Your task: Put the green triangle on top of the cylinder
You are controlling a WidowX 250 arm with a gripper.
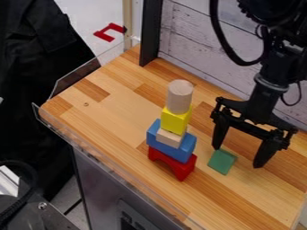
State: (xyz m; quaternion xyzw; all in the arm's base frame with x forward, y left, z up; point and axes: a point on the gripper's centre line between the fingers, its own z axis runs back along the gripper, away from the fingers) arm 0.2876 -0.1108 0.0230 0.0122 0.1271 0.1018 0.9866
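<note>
My gripper (237,157) hangs at the right of the camera view, its two fingers spread wide and open. The green triangle (222,161) lies on the wooden table just in front of the gripper, nearer the left finger; whether it is between the fingers in depth I cannot tell. To the left, a stack stands upright with the tan cylinder (180,96) on top. Below the cylinder come a yellow block (176,120), a small natural wood block (170,138), a blue block (171,147) and a red arch (173,164) at the base.
The wooden table (114,112) has a clear plastic edge along its left and front sides. A black post (150,33) and a whitewashed plank wall (192,40) stand behind. A red piece (109,32) lies beyond the table at the upper left.
</note>
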